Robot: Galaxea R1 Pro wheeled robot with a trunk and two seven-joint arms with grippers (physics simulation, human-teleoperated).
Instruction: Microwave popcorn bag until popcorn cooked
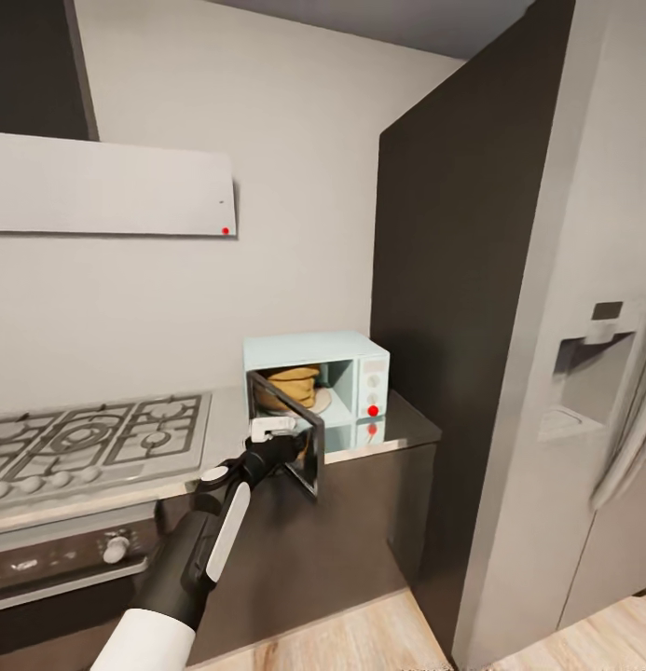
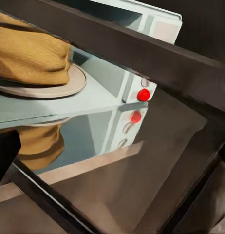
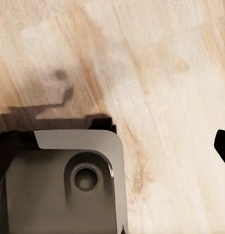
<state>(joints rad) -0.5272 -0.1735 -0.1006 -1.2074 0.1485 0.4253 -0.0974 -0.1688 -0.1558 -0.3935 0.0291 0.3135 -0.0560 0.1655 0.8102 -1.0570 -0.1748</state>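
The pale-blue microwave (image 1: 360,359) stands on the grey countertop (image 1: 411,427) with its dark-framed glass door (image 1: 302,452) swung partly open. Inside sits the mustard-yellow popcorn bag (image 1: 287,384), resting on the round turntable plate (image 2: 68,85); in the left wrist view the bag (image 2: 29,53) shows through the glass. My left gripper (image 1: 281,432) is against the outer face of the door, fingers spread, nothing held. A red light (image 1: 373,410) glows on the side panel. My right gripper (image 3: 112,146) hangs open over the wooden floor (image 3: 156,73).
A gas hob (image 1: 89,438) lies left of the microwave, above a built-in oven (image 1: 61,559). A tall dark cabinet (image 1: 444,280) and a steel fridge (image 1: 593,373) stand close on the right. A range hood (image 1: 108,182) hangs above. My base (image 3: 64,185) is below the right gripper.
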